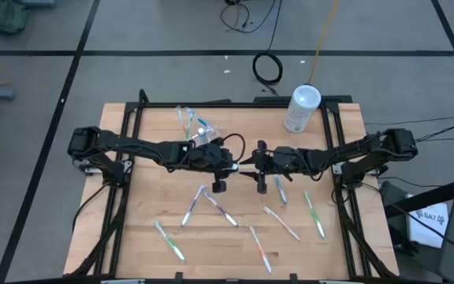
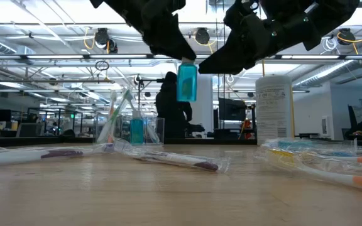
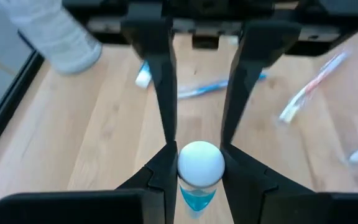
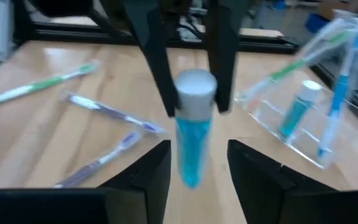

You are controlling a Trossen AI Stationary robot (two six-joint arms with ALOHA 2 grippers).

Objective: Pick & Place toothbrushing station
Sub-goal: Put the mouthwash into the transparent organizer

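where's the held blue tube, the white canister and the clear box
blue tube (image 2: 186,83), low view, on its teal body
white canister (image 1: 302,108), high view, on its side wall
clear box (image 1: 194,123), high view, on its middle

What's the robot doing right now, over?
Left gripper shut on blue tube, held above mid-table. Right gripper open, facing the tube, not touching. Toothbrushes scattered below; nothing but the tube between the grippers.

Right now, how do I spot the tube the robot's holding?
Find the middle of the wooden table, where both arms meet. The left pincer holds a white-capped blue tube in the air; the other tube sits down in the clear box.
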